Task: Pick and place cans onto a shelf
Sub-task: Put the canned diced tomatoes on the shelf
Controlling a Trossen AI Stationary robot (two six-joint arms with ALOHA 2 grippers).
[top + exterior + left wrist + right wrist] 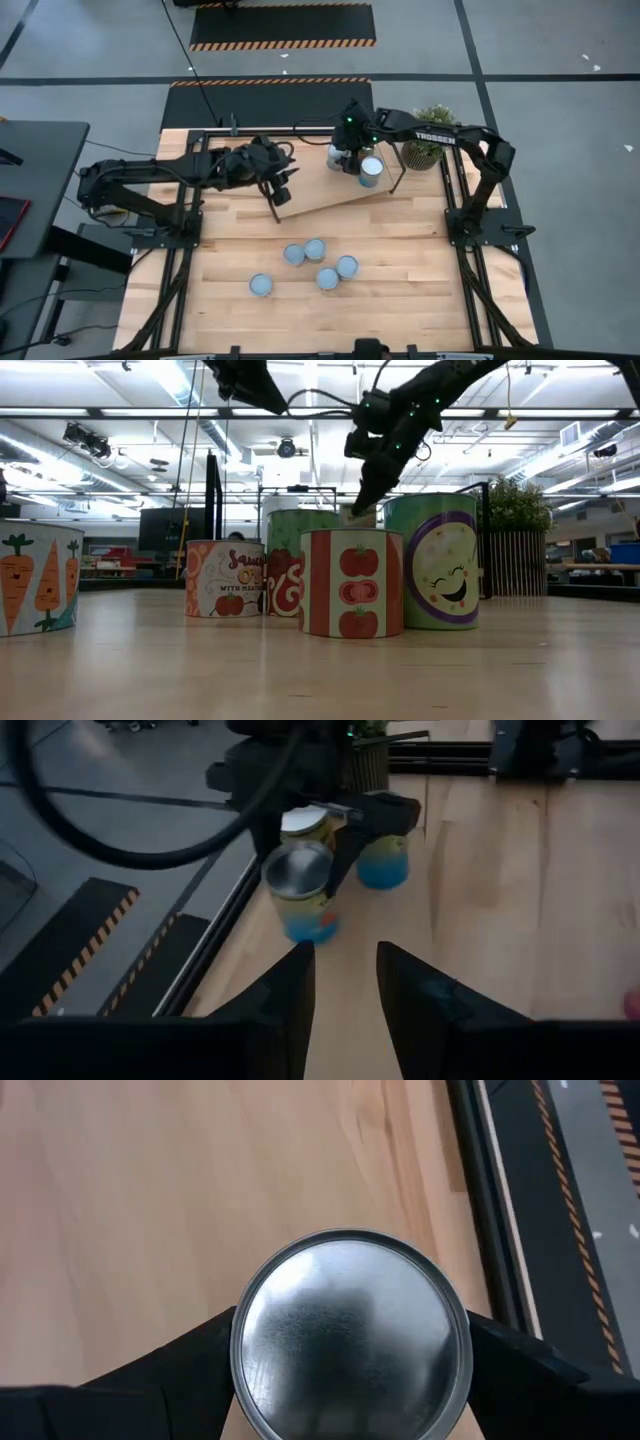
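Note:
The shelf [320, 195], a light-wood board with black frame ends, lies slanted across the table's far middle. My right gripper [353, 158] [350, 1370] is over it, shut on a can [350, 1340] with a shiny grey round top. Two more cans [335, 155] [371, 170] stand on the shelf to the right of the one in the gripper. In the left wrist view three cans [297, 890] [305, 820] [383, 870] show under and beside that gripper. My left gripper [283, 192] [345, 980] is mostly closed and empty over the shelf's left end. My right gripper pinches the can between its two fingers [190, 1355], one on each opposite side of the round wall [240, 1370], just below the top rim. The fingers come from above, pointing down. The can is upright. Whether its base stands on the shelf does not show.
Several cans [315, 250] stand grouped on the tabletop near the middle; the low view shows their printed labels [350, 595]. A potted green plant [425, 148] stands at the far right by the shelf's right end. Black rails [455, 200] run along the table's sides.

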